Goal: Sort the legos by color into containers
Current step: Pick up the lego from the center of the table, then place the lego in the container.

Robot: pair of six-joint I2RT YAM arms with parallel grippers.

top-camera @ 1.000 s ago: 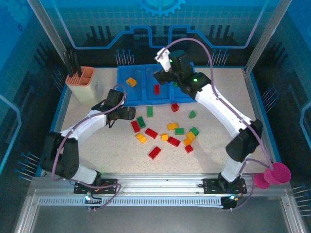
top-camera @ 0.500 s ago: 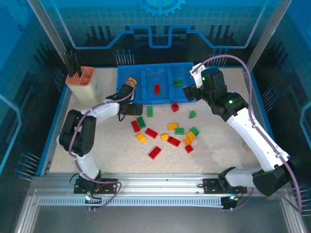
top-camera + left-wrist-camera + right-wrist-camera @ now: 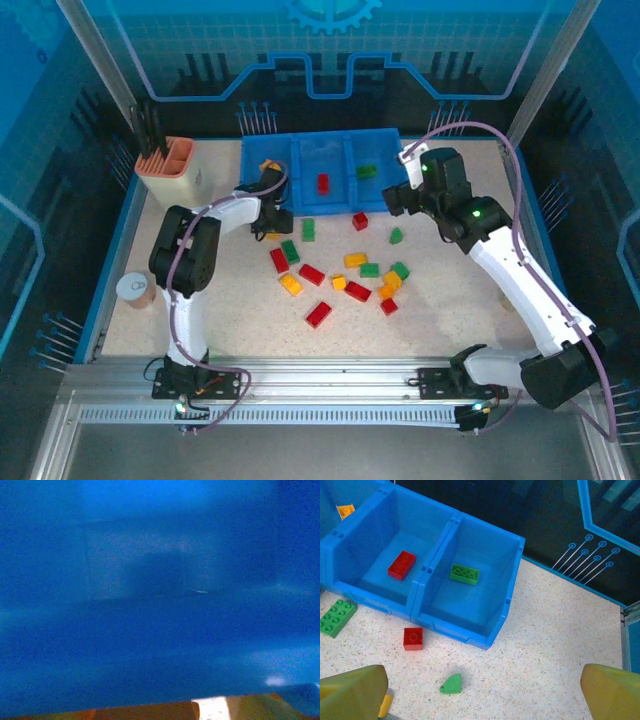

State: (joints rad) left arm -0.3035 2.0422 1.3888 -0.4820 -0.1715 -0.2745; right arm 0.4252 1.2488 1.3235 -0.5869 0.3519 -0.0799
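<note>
Green wedge lego (image 3: 452, 684) lies on the table (image 3: 560, 630), just in front of the right compartment (image 3: 470, 605), under the wide-open right gripper (image 3: 481, 676). Descend vertically, centre the wedge between the jaws, then close. Left gripper (image 3: 272, 210) opening: partly open; whether it is moving, cannot tell.

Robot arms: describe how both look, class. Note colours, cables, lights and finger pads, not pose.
The left arm and right arm alike have glossy white links and black joint housings. A thin lilac cable runs along each, arching free of the right one. A green light glows on the right arm. The right gripper has blunt yellow-olive fingers.
</note>
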